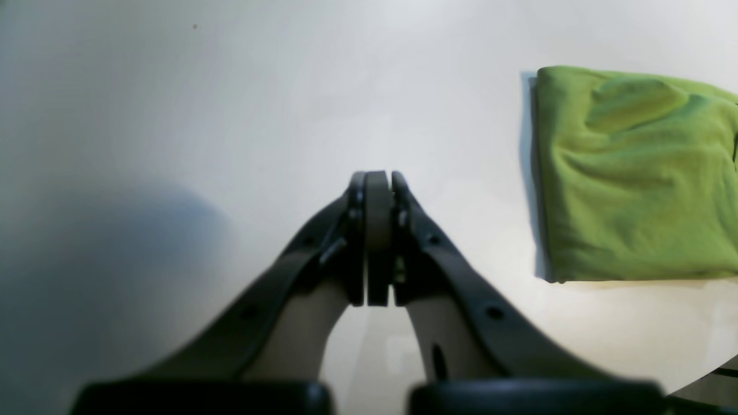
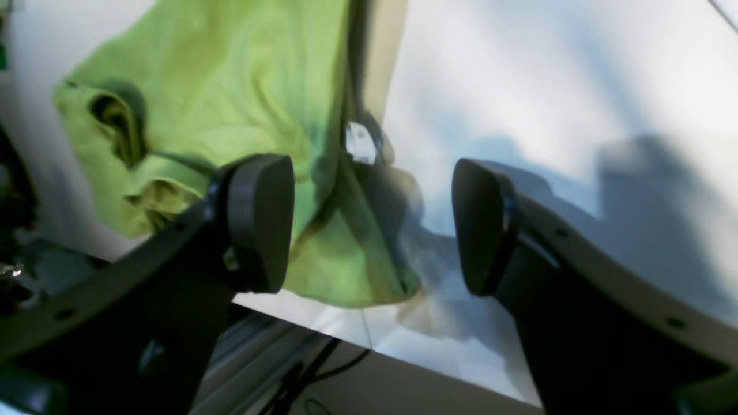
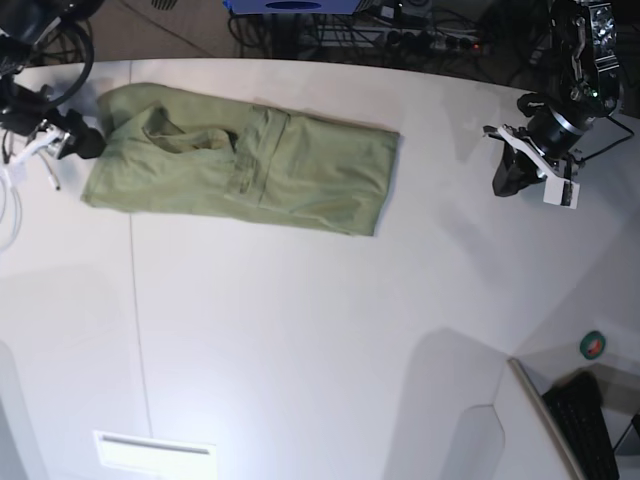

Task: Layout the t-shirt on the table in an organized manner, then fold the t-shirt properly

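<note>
One soft, creased t-shirt (image 3: 240, 170); left gripper (image 1: 377, 178) together, right gripper (image 2: 372, 225) apart.

Soft cloth short-sleeved t-shirt (image 3: 240, 170): plain, unpatterned; dull olive-green in the base view, brighter yellow-green in both wrist views, with a small white tag (image 2: 360, 144) at the neck. Large smooth table (image 3: 320, 330): white, grey where shadowed, crossed by one thin dark seam line (image 3: 135, 320). Both sets of jaws are matt black; a small green-and-red round object (image 3: 594, 345) sits at the right edge.

Dark floor — tangled cables (image 3: 420, 35) beyond.
</note>
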